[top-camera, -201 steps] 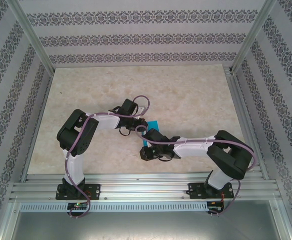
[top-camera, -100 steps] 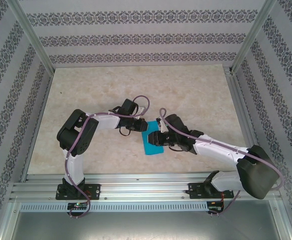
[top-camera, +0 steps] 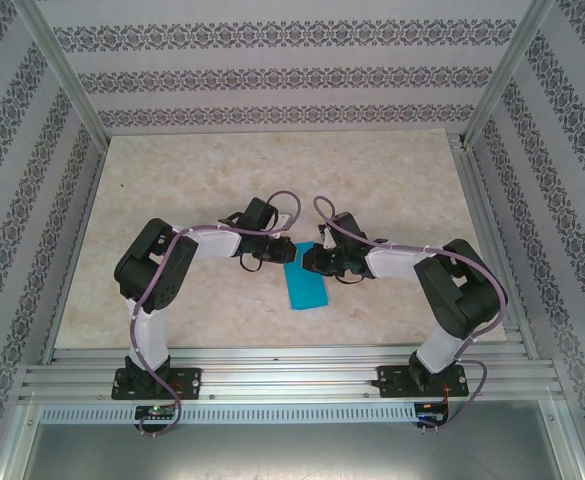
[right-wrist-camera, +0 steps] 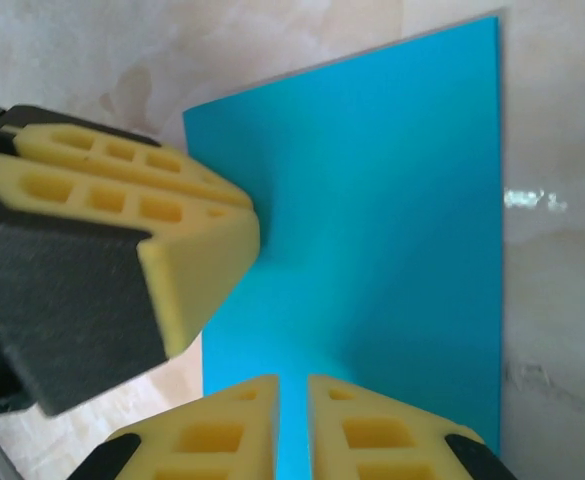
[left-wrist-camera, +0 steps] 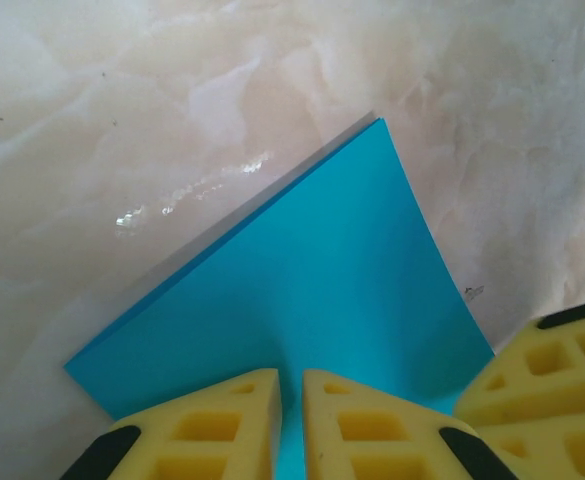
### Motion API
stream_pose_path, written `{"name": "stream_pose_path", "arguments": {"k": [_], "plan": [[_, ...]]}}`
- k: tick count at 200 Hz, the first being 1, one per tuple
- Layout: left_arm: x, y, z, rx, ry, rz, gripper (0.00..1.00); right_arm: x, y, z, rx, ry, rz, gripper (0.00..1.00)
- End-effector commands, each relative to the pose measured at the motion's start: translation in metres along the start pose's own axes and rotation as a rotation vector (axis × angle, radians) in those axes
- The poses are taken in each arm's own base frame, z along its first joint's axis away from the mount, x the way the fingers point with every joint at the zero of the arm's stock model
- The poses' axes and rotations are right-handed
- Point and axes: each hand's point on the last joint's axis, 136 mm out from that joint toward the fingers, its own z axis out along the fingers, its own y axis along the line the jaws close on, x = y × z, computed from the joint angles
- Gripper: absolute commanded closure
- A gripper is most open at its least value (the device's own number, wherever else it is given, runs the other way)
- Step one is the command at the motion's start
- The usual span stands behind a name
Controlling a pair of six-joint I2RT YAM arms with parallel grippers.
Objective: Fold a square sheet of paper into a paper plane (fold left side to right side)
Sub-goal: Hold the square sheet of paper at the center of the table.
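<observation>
The square sheet of paper (top-camera: 306, 286) lies on the table as a folded cyan-blue rectangle, long side running away from the arms. My left gripper (top-camera: 278, 253) is shut, its tips pressing down on the paper's far left corner; the paper (left-wrist-camera: 312, 280) dimples ahead of that gripper (left-wrist-camera: 292, 376). My right gripper (top-camera: 308, 262) is shut too, its tips just above the far end of the paper (right-wrist-camera: 392, 200). In the right wrist view that gripper (right-wrist-camera: 292, 380) sits close beside the left one's yellow fingers (right-wrist-camera: 172, 230). No paper plane shape shows.
The beige marbled table (top-camera: 372, 190) stretches open behind and to both sides of the paper. Patterned walls (top-camera: 272, 80) close the back and sides. An aluminium rail (top-camera: 292, 365) with both arm bases runs along the near edge.
My right arm has swung from the paper's near end up to its far end, beside the left gripper, uncovering the paper. The left arm has held still.
</observation>
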Motion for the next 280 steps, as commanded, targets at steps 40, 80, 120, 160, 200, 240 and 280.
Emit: {"name": "stream_pose_path", "arguments": {"k": [40, 80, 120, 160, 200, 240, 280], "plan": [[0.010, 0.007, -0.009, -0.086, 0.026, 0.021, 0.79, 0.005, -0.030, 0.016, 0.131, 0.040, 0.038, 0.85], [-0.011, -0.019, -0.047, -0.065, -0.057, 0.072, 0.68, 0.025, -0.054, 0.020, 0.228, 0.099, 0.060, 0.85], [0.007, -0.033, -0.060, 0.026, -0.080, 0.035, 0.74, 0.030, -0.055, 0.020, 0.244, 0.114, 0.057, 0.85], [0.030, -0.053, -0.046, 0.211, -0.087, -0.083, 0.81, 0.031, -0.055, 0.018, 0.253, 0.120, 0.044, 0.85], [0.031, -0.051, -0.042, 0.201, -0.119, -0.121, 0.81, 0.034, -0.054, 0.020, 0.258, 0.131, 0.032, 0.85], [0.029, -0.053, -0.031, 0.213, -0.107, -0.135, 0.81, 0.034, -0.052, 0.020, 0.251, 0.134, 0.037, 0.85], [0.035, -0.047, -0.017, 0.186, -0.084, -0.144, 0.81, 0.033, -0.048, 0.020, 0.239, 0.136, 0.032, 0.85]]}}
